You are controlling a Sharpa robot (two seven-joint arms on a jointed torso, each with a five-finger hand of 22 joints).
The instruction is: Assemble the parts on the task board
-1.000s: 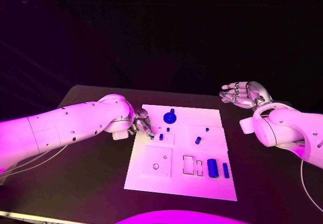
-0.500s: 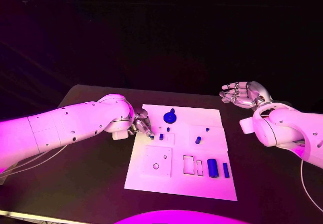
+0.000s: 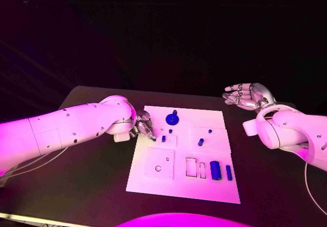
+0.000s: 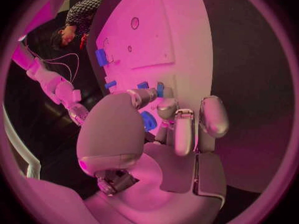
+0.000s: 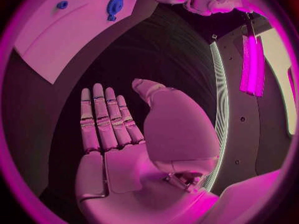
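The white task board (image 3: 184,189) lies in the middle of the table. On it are a round blue knob (image 3: 172,118), two small blue pieces (image 3: 163,138) near its left edge, and a larger blue cylinder (image 3: 215,170) by the slots. My left hand (image 3: 143,126) hovers at the board's left edge with its fingers curled, the fingertips (image 4: 165,104) at one of the small pieces (image 4: 160,88). A blue bit (image 4: 147,120) shows in the gap between thumb and fingers; I cannot tell whether it is held. My right hand (image 3: 246,96) is raised beyond the board's right side, with its fingers (image 5: 102,119) spread and nothing in it.
More blue pieces (image 3: 201,142) lie toward the board's right half, and a thin one (image 3: 228,172) sits beside the cylinder. Square recesses and a small hole (image 3: 158,168) mark the board's near left. Black tabletop (image 3: 81,189) surrounds the board.
My left fingertips are still at the small blue piece at the board's left edge. The right hand has stayed still.
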